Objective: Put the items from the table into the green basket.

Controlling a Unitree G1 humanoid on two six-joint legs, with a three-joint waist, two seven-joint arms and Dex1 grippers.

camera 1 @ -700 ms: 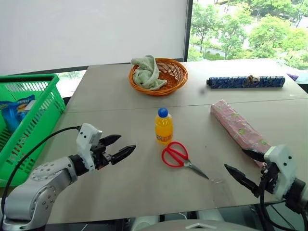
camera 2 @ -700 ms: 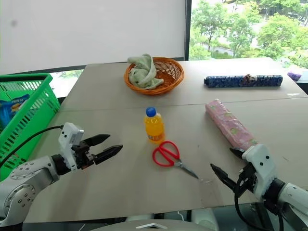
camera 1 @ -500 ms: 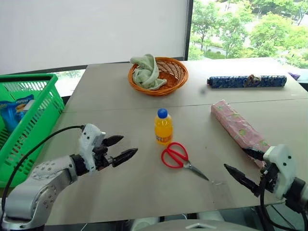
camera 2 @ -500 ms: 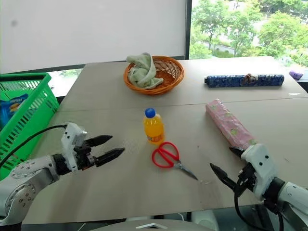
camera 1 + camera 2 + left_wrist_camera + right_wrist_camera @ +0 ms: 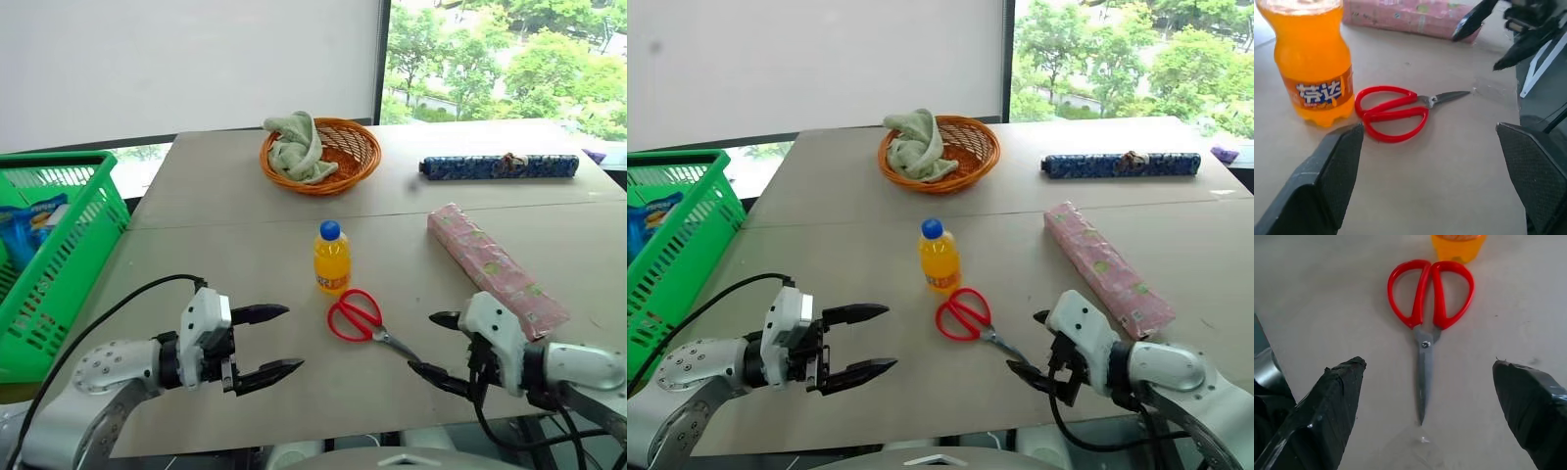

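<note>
Both hands spread: right hand (image 5: 1036, 345) lined up w/ scissors (image 5: 966, 316) blades, prob. for pickup; left hand (image 5: 860, 341) waits nr bottle (image 5: 940, 258).

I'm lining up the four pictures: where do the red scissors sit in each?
Left eye: scissors centre, just below the bottle.
Right eye: centre, below the bottle.
Left wrist: middle, beside the bottle.
Right wrist: upper centre, tip toward camera.
Shared landmark: the orange bottle.

Bare table (image 5: 245, 264) fills the centre-left of the frame. The bottle (image 5: 332, 258) crowds the scissors (image 5: 360, 317) from above; the pink package (image 5: 496, 271) flanks their right.
</note>
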